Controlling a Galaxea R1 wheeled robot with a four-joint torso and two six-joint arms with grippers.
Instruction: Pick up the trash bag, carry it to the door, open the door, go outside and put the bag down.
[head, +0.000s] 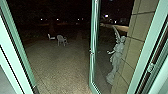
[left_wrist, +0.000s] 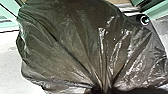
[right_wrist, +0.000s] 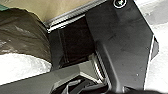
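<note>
The dark, shiny trash bag (left_wrist: 75, 45) bulges large in the left wrist view, its folds running together to a gathered neck where my left gripper (left_wrist: 102, 90) is shut on it. Part of the same trash bag (right_wrist: 22, 32) shows in the right wrist view, apart from the jointed bar. In the head view the green-framed glass door (head: 93, 52) stands open onto the dark yard. How my right gripper stands I cannot tell.
Green frame posts (head: 18, 47) flank the doorway. A pale winged statue (head: 116, 57) stands beyond the door's glass, by a tiled wall (head: 132, 50). Farther out on the paving (head: 57, 65) are a white chair (head: 61, 40) and another pale seat (head: 51, 37).
</note>
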